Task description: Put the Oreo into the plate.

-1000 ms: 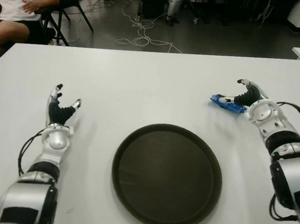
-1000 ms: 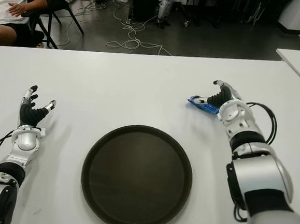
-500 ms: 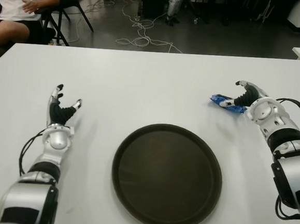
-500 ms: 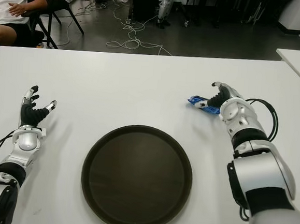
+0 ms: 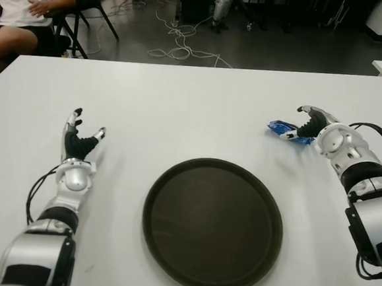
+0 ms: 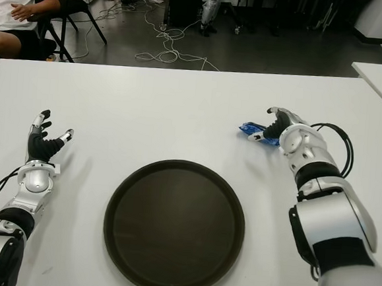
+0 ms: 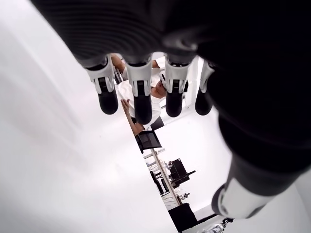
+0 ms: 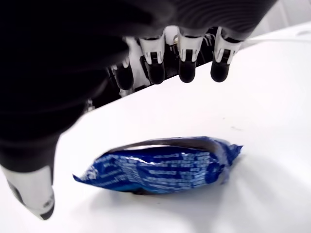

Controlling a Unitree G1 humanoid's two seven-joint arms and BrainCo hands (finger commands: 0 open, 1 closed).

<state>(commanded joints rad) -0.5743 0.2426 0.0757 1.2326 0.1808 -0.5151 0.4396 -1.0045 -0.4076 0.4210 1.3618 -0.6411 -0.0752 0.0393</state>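
Right hand [image 5: 314,121] drew back a bit toward me over the last sec and stayed open over the Oreo pack [image 8: 163,166]. Pack hasn't moved, w/ fingers [image 8: 187,63] not on it.

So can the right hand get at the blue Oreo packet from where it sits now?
Probably yes. The right hand is right at the blue foil Oreo packet, fingers open above it and nothing between. The packet lies flat on the white table, apart from the dark round plate.
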